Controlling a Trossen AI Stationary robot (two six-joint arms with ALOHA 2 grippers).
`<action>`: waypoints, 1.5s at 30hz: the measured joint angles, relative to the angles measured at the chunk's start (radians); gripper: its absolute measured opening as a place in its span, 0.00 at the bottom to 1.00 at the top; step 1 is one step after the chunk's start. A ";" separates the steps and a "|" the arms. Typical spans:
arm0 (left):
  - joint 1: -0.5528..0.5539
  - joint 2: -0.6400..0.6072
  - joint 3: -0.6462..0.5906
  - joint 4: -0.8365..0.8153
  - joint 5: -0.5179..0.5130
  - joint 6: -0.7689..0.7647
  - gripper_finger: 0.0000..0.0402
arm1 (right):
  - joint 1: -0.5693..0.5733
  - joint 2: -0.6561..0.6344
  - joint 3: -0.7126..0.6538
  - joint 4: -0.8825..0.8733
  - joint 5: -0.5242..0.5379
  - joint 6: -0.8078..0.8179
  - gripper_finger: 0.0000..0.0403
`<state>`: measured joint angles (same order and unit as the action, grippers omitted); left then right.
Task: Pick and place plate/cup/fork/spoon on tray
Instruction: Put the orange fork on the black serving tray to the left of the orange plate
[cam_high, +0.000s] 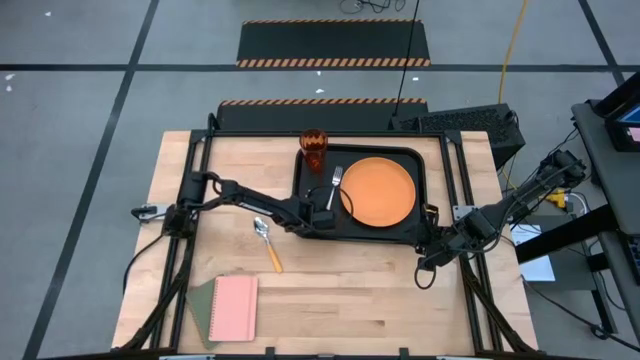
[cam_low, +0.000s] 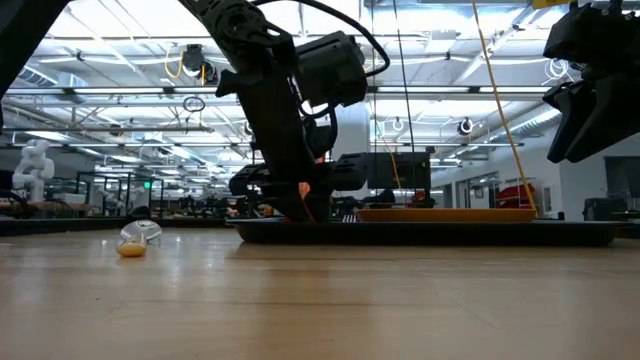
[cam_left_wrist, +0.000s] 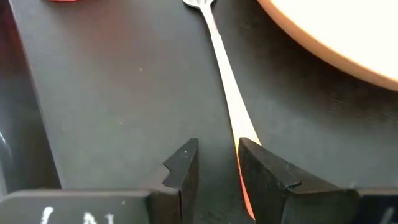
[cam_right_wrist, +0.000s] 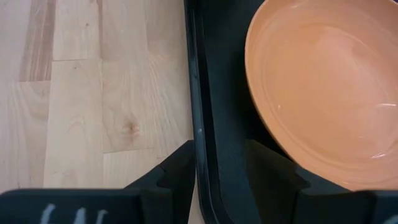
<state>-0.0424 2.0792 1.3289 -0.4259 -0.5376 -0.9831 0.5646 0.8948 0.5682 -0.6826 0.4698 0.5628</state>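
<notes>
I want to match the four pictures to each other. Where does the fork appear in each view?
High view: the fork lies on the tray, left of the plate.
Low view: cannot tell; the left arm stands in front of that spot.
Left wrist view: the fork runs up from beside one finger.
Right wrist view: not in it.
Shared landmark: the orange plate's rim, next to the fork.

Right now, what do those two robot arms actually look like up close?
Both are dark, almost black, built of slim jointed segments with black cables looping along them. The left pincer and right pincer each end in two flat, angular black fingers with stepped tips. White lettering shows on each wrist block.
</notes>
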 joint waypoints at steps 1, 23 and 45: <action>-0.005 0.000 0.000 0.000 0.000 0.000 0.29 | 0.000 0.000 0.000 0.002 0.000 -0.001 0.32; -0.066 0.000 0.000 0.042 0.028 -0.041 0.29 | 0.000 0.000 0.000 0.006 -0.001 -0.003 0.32; 0.045 0.012 0.065 0.065 -0.001 0.065 0.29 | 0.000 0.000 0.000 0.021 0.003 -0.021 0.32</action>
<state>0.0024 2.0909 1.3935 -0.3608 -0.5382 -0.9179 0.5648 0.8951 0.5682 -0.6616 0.4732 0.5415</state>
